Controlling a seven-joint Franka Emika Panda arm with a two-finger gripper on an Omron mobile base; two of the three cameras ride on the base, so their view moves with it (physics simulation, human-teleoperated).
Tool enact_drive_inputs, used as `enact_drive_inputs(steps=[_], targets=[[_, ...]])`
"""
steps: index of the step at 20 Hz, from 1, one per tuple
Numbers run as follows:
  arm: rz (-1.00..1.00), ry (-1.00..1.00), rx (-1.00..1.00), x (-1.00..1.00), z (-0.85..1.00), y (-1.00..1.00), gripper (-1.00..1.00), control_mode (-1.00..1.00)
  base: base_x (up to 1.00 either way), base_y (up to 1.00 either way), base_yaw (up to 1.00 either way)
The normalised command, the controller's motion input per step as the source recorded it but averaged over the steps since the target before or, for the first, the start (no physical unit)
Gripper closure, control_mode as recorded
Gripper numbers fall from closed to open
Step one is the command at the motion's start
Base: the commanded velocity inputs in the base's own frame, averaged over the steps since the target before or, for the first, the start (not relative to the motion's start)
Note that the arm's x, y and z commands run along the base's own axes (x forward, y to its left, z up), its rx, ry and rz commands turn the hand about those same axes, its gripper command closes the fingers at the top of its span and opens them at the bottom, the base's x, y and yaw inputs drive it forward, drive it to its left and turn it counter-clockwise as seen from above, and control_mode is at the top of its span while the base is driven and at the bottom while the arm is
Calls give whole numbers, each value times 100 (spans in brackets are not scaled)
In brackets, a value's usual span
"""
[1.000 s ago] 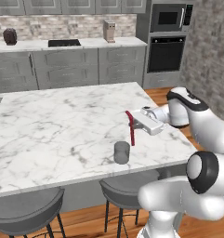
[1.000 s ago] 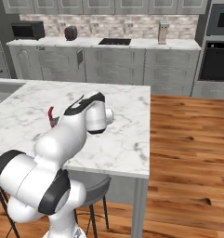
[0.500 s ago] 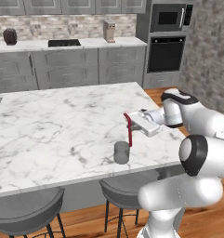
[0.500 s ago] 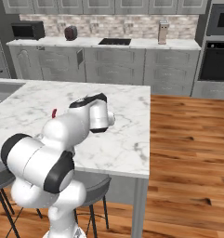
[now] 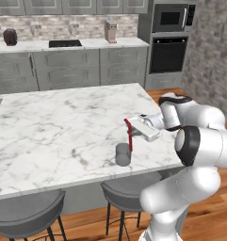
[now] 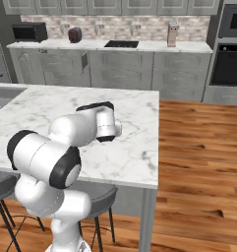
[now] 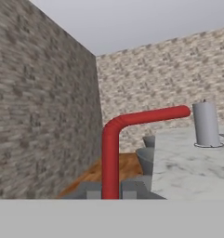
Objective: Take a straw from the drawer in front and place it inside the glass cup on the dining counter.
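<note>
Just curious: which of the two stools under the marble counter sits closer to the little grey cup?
The right-hand stool, by the robot's body: the glass cup stands at the counter edge almost directly above it. The other stool sits further left.

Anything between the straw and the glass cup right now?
Nothing visible. The pincer, shut on the straw, holds it over the dining counter, just above and beside the glass cup. The marble around the cup is bare, and its open top looks unobstructed.

The arm reaches out sideways, its hand point(image 5: 130, 126) clamped shut and level.
</note>
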Motion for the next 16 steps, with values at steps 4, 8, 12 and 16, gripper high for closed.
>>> enact_drive_inputs(steps=[4,8,12,16], targets=[[3,0,1,10,-21,0,100,-100,0,0,0],[3,0,1,10,-14,0,100,-100,0,0,0],[3,0,0,11,-12,0,100,-100,0,0,0],[3,0,0,7,-6,0,100,-100,0,0,0]])
